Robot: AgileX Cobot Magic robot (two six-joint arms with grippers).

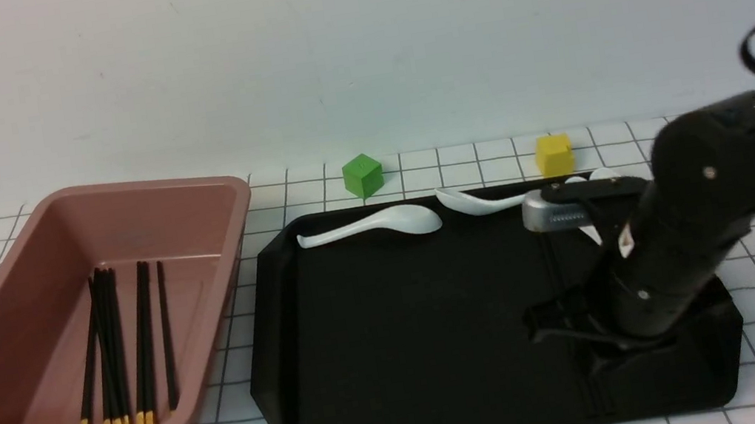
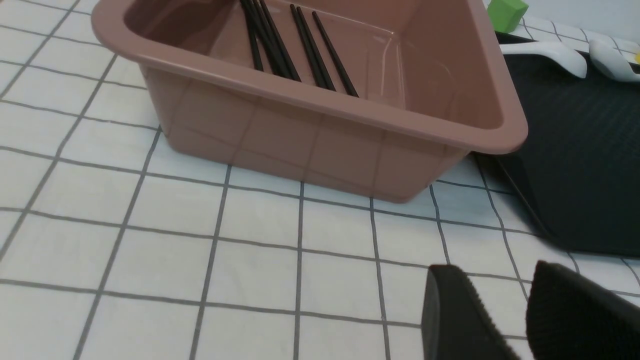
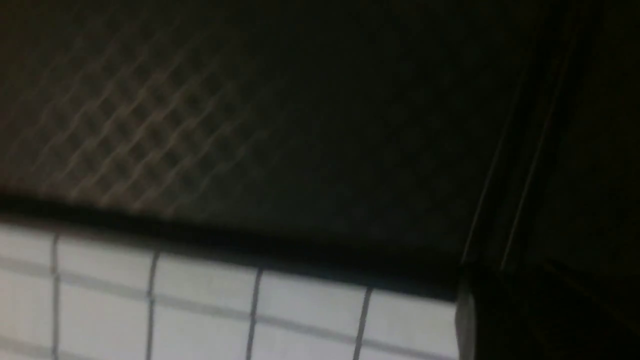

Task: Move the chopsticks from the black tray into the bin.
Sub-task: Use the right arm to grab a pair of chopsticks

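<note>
Over the Tray's Right End: Claw Low at the Chopsticks

On the gridded white tabletop, the black tray lies flat, matte and faintly cross-hatched, with cut-off corners and a low rim. The right claw is down near its right end, at the chopsticks — two thin, straight black sticks on the tray floor, reaching toward the near rim. The claw stands slightly open; I cannot tell whether it grips them. Glossy white spoons lie along the far rim; the tray's middle is open. Just left stands the bin, dusty pink, smooth, sloping-walled and round-rimmed, with more black sticks, yellow-tipped, on its floor. The left claw hangs parted and empty over bare tabletop near the bin's corner.
</note>
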